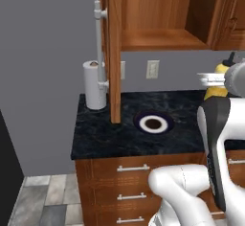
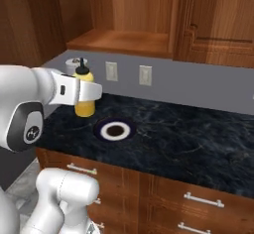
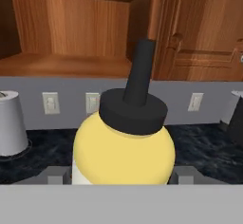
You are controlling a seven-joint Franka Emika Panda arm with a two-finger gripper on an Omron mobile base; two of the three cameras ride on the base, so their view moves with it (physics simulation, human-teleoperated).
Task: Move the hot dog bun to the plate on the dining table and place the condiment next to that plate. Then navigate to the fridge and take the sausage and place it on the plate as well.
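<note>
Cabinets (image 2: 124,15) of brown wood hang above one black marbled table (image 1: 110,129) with wooden drawers under it. On this table I count one paper towel roll (image 1: 94,86) at the left end and one round dark-ringed dish (image 1: 153,123) in the middle. Three wall outlets (image 2: 111,71) sit behind. My gripper (image 2: 85,92) reaches from the side, jaws grasping the one condiment (image 2: 85,106), a yellow bottle with dark cap, upright near the dish.
</note>
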